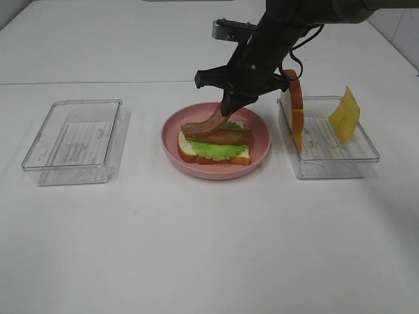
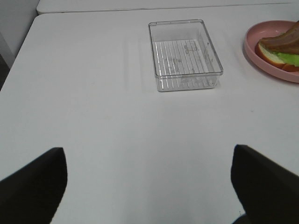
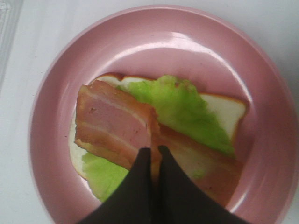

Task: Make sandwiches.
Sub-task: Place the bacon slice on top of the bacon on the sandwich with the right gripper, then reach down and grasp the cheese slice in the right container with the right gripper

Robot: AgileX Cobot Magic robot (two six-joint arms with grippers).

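Evidently the right gripper [image 3: 154, 154] is clamped shut on one end of a bacon strip [image 1: 208, 124] and holds it over the round pink plate [image 1: 262, 134]. The strip hangs in a curve from the jaws, and its free end droops onto the stack below, seemingly touching it. That stack sits in the middle of the plate: a bottom bread slice [image 1: 186, 152], a green lettuce leaf [image 1: 222, 150] spread over it, and another bacon strip [image 1: 230, 137] lying flat across the leaf.

The remaining parts wait in the clear tray [image 1: 340, 160] to the right of the plate. A second bread slice [image 1: 294, 108] stands on edge against the near wall, and a yellow cheese slice [image 1: 345, 114] leans against the far one.

The bend in the held strip suggests a soft, light, rubbery toy piece that sags rather than staying rigid. Gripped at one end it will likely drape down, so laying it flat beside its twin probably means lowering the free end first. The bread and cheese look thin, and since they already stand upright, their top edges are probably the easiest places to pinch them.

The left gripper [image 2: 149, 184] has its fingers wide apart and holds nothing. It hangs over bare table [image 2: 93, 116], well short of the other clear tray [image 2: 187, 56].
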